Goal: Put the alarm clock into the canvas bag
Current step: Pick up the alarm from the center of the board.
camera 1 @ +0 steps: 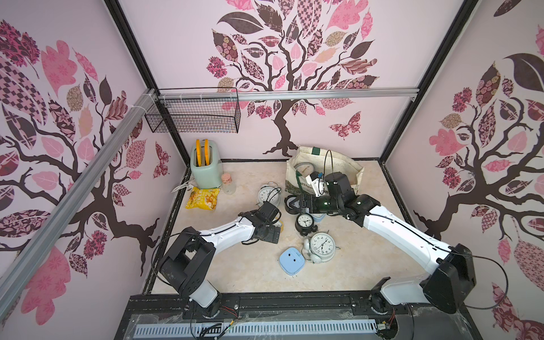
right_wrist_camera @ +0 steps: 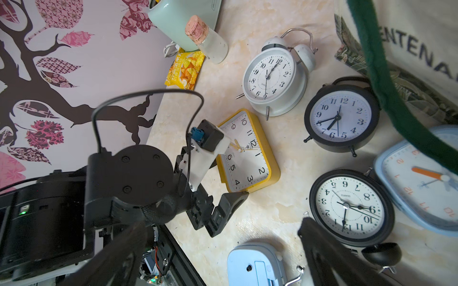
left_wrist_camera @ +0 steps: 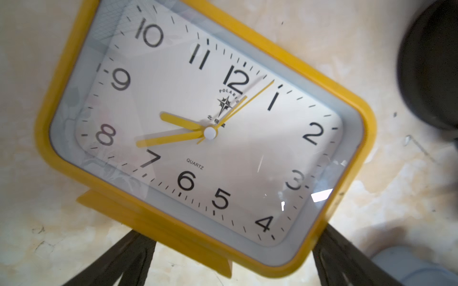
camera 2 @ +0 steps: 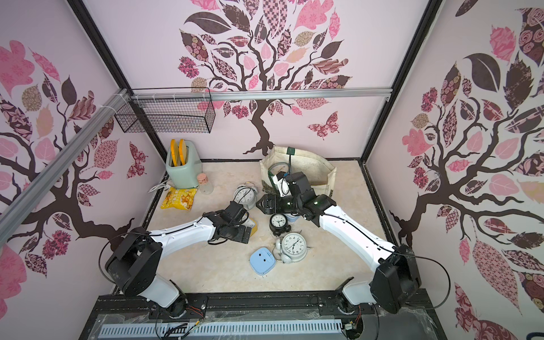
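A yellow rectangular alarm clock (left_wrist_camera: 208,133) lies face up on the table, mostly hidden under my left gripper (camera 1: 278,228) in both top views. That gripper (left_wrist_camera: 230,267) is open, its fingers (left_wrist_camera: 124,260) on either side of the clock's lower edge. My right gripper (camera 1: 290,203) is open and empty, hovering beside the cream canvas bag (camera 1: 347,170) with its green strap (right_wrist_camera: 386,74). Several other alarm clocks lie around: a white twin-bell clock (camera 1: 269,194), a black clock (camera 1: 304,220), another white clock (camera 1: 322,247) and a light blue clock lying face down (camera 1: 291,260).
A mint toaster (camera 1: 206,167), a corked bottle (camera 1: 228,184) and a yellow snack packet (camera 1: 203,198) stand at the back left. A wire basket (camera 1: 194,113) hangs on the rail above them. Walls close in three sides.
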Robot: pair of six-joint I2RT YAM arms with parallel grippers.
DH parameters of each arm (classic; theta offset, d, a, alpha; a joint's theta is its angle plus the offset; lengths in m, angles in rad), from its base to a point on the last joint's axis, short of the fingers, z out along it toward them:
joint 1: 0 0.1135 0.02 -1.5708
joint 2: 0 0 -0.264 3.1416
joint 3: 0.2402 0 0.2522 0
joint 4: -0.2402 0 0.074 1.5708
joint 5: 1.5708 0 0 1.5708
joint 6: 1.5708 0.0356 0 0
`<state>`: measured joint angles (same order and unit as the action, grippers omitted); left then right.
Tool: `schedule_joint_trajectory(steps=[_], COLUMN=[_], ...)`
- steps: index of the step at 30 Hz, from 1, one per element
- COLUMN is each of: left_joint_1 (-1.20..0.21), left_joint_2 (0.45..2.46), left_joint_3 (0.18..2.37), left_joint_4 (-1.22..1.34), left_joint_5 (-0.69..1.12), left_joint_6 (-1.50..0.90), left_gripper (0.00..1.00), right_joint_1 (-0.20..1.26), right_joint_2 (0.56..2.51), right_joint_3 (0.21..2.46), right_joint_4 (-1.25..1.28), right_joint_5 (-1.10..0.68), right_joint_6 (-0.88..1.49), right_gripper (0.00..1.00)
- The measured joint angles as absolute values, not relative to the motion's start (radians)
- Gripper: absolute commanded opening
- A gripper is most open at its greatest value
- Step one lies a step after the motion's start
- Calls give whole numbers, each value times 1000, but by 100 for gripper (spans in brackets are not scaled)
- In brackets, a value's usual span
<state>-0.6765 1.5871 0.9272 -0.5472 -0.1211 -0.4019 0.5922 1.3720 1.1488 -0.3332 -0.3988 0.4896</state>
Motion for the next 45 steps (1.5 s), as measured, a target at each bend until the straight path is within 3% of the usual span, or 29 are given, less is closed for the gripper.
schedule_joint_trajectory(steps=[14, 24, 37, 45], left_joint_1=[-785, -794, -768, -736], left_joint_2=[1633, 1501, 1649, 1716], left_joint_3=[997, 985, 986, 986], left_joint_4=[-454, -519, -519, -496], left_joint_5=[-26, -194, -253, -244], left_joint_6=[-512, -512, -490, -497], left_gripper=[98, 98, 98, 98], right_joint_1=[592, 591, 588, 588], right_joint_2=[1372, 1360, 1130, 1116], right_joint_3=[1148, 1112, 970, 947], right_joint_4=[-334, -331, -430, -461], right_joint_5=[-400, -396, -316, -303], right_joint_6=[485, 472, 471, 471], right_gripper=[100, 100, 100, 100])
